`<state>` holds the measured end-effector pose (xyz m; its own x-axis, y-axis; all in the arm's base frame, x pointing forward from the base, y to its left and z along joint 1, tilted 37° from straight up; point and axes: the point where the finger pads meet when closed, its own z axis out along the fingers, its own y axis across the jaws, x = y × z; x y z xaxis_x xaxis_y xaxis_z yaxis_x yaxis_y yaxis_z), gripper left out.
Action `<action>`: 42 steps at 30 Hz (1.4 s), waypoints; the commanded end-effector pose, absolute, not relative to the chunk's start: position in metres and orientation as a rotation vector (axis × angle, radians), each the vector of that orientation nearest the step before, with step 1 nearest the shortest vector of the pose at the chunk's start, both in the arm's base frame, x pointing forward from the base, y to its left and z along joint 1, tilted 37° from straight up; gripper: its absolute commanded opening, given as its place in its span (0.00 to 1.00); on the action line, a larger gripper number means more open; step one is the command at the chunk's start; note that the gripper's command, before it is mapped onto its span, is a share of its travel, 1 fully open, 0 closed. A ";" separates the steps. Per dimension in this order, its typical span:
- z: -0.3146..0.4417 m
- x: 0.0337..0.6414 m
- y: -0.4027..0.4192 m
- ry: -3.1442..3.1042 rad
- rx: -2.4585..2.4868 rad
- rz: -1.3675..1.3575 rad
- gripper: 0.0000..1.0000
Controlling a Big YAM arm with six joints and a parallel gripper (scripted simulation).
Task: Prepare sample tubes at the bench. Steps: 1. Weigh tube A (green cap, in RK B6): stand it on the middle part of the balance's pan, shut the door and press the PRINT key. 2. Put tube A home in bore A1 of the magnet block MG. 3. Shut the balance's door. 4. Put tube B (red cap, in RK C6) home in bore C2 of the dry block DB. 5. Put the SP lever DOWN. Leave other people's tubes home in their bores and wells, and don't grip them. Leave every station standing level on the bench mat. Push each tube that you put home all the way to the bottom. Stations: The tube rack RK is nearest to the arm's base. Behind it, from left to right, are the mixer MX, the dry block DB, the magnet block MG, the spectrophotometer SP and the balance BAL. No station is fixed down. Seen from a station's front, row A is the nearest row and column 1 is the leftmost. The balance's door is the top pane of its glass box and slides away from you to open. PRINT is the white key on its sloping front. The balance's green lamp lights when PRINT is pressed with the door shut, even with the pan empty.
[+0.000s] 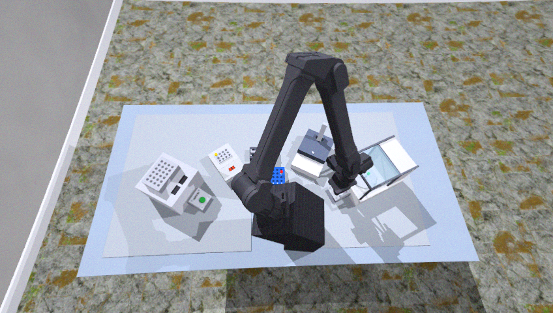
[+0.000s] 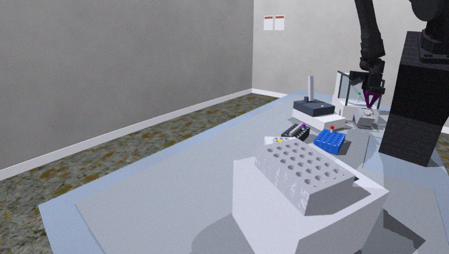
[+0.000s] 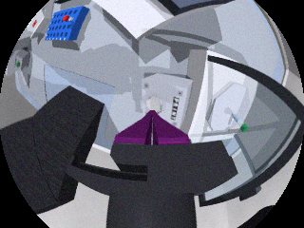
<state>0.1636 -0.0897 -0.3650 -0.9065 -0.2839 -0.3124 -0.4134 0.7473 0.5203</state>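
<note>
Possibly, with the empty jaws (image 2: 369, 107) fully closed, the balance (image 1: 399, 149) (image 2: 341, 112) (image 3: 197, 90) could be shoved if PRINT (image 3: 154, 104) is pressed off-centre.

Bystanders on the counter (image 1: 446, 232) (image 2: 63, 206), left of the claw (image 1: 341, 188) (image 2: 369, 106) (image 3: 152, 113).
The mixer (image 1: 166, 193) (image 2: 267, 201) (image 3: 23, 57) stands farthest; a purple-capped tube is nearer, a yellow-capped one nearer still. Two wall sheets (image 2: 268, 23) hang well apart from it.

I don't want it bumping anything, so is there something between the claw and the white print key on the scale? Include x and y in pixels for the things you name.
Nothing visible stands between the claw (image 2: 369, 107) (image 3: 152, 112) and the white key (image 3: 154, 104). The glass box (image 1: 388, 180) (image 2: 347, 91) (image 3: 203, 128) looks to be beside that path, not across it.
</note>
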 end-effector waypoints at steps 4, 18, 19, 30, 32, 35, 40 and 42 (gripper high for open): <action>-0.375 0.168 -0.087 2.744 -0.547 0.875 0.00; -0.369 0.168 -0.092 2.740 -0.540 0.870 0.00; -0.369 0.168 -0.092 2.740 -0.540 0.870 0.00; -0.369 0.168 -0.092 2.740 -0.540 0.870 0.00; -0.369 0.168 -0.092 2.740 -0.540 0.870 0.00; -0.369 0.168 -0.092 2.740 -0.540 0.870 0.00; -0.369 0.168 -0.092 2.740 -0.540 0.870 0.00; -0.369 0.168 -0.092 2.740 -0.540 0.870 0.00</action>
<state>0.1634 -0.0866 -0.3680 -0.9081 -0.2825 -0.3093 -0.4104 0.7478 0.5219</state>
